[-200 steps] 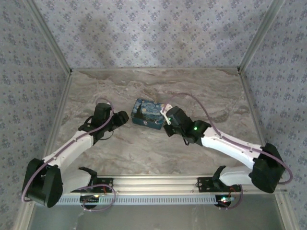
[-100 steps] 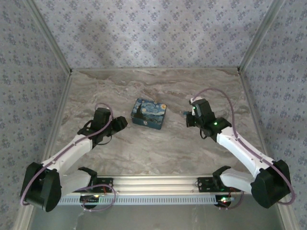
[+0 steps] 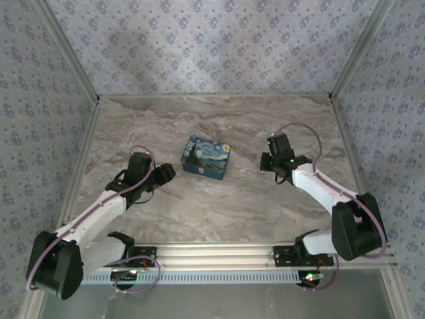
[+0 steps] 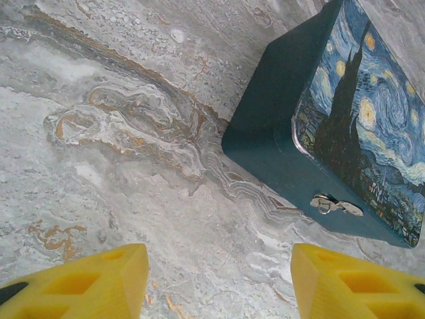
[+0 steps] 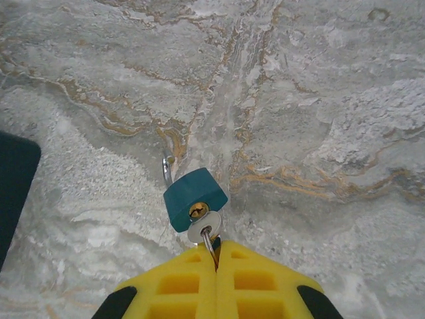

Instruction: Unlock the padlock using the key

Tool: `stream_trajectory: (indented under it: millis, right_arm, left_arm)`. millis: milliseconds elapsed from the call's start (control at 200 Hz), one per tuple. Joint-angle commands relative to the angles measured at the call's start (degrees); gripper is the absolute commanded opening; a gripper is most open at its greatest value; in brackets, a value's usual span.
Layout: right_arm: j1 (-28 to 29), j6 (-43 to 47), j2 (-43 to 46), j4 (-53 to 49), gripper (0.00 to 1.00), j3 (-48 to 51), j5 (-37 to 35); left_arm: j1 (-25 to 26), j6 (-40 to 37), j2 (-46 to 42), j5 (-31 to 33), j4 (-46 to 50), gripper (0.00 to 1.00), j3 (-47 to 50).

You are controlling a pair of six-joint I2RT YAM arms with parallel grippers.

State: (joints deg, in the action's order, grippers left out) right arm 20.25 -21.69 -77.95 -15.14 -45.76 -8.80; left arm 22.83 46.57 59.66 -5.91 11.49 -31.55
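Right end effector: yellow fingers pressed together on the key; right of the box in the top view.
Key: its blade sits in the keyway of the teal padlock.
Padlock: at the fingertips, over bare marbled worktop; shackle curves off its far side, released or not I cannot tell.
Left end effector: spread, nothing between the fingers, facing the Starry Night box.
Left wrist view: metal clasp on the box's near wall.
Top view: box between both arms, apart from each.

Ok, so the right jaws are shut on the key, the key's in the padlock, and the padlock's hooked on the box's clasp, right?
One slip: the padlock isn't on the clasp. The right wrist view shows it apart from the box, over the marble table; the left wrist view shows the clasp bare. The rest holds.
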Motion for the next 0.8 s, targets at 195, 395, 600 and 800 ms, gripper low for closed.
stream_trajectory:
  millis: [195, 395, 600, 800]
  right_arm:
    - [-0.5, -3.2, -6.4, 6.4, 0.00, 1.9, -1.1]
    - [-0.5, -4.0, -6.7, 6.4, 0.08, 3.7, -1.2]
    - [-1.2, -4.5, -3.6, 3.3, 0.38, 4.4, -2.1]
    - [-1.2, -3.4, 2.3, -2.2, 0.55, 3.0, -4.3]
  left_arm:
    - [-0.3, 1.0, -1.2, 0.7, 0.1, 0.59, 0.6]
    - [-0.2, 1.0, -1.2, 0.9, -0.2, 0.59, 0.6]
    - [-0.3, 0.7, -1.2, 1.3, 0.2, 0.59, 0.0]
    - [-0.3, -0.6, -1.1, 3.2, 2.3, 0.99, -1.5]
